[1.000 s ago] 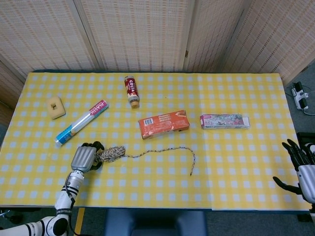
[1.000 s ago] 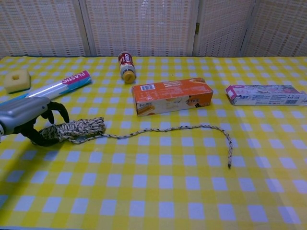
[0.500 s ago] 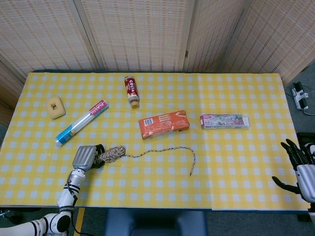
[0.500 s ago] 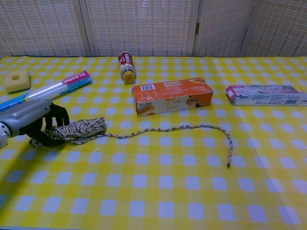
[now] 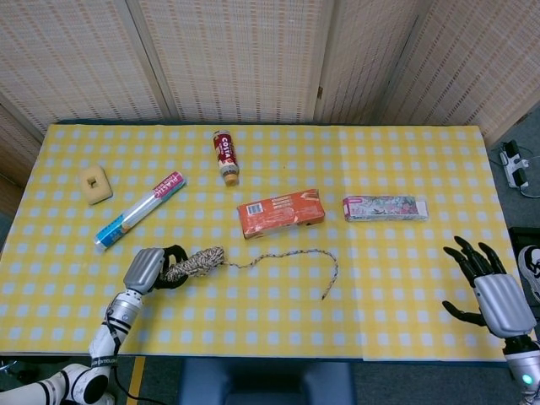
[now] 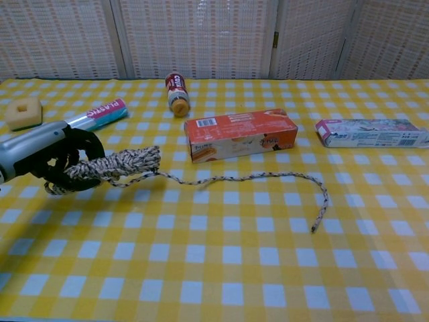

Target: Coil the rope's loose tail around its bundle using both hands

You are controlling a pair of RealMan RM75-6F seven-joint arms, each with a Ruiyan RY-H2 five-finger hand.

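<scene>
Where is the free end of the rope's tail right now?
In the head view the tail's tip lies on the tablecloth right of centre, nearer the front edge than the orange box, far from both the left hand and right hand.

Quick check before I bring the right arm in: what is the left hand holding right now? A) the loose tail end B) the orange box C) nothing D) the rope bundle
D: the left hand grips the rope bundle, while the tail end lies free on the table.
</scene>
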